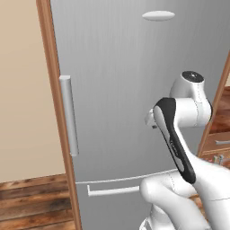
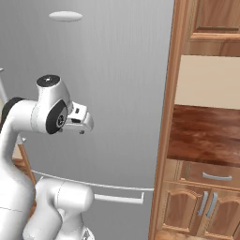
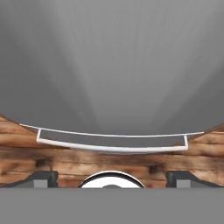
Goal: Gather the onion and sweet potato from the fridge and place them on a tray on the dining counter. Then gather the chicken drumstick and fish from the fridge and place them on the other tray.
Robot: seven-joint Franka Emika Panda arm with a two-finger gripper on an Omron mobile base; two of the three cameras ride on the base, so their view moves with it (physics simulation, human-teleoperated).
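The fridge (image 1: 126,67) (image 2: 117,70) stands shut right in front of me, a brushed-silver door with a vertical grey bar handle (image 1: 68,114) at its left edge. The hand view looks down the door (image 3: 112,65) to the horizontal bar handle (image 3: 109,146) of the lower drawer. My gripper (image 3: 112,178) (image 2: 80,121) hangs close before the door's middle, pointing down, open, its fingertips (image 3: 41,178) far apart with nothing between them. The onion, sweet potato, chicken drumstick and fish are hidden. The trays and the dining counter are out of view.
A wood-brown frame (image 1: 54,90) (image 2: 166,117) borders the fridge on both sides. To the right are a dark wooden counter top (image 2: 201,136) over cabinet doors (image 2: 187,211) and an upper cabinet (image 2: 213,18). A beige wall (image 1: 22,90) and wood floor (image 1: 31,202) lie to the left.
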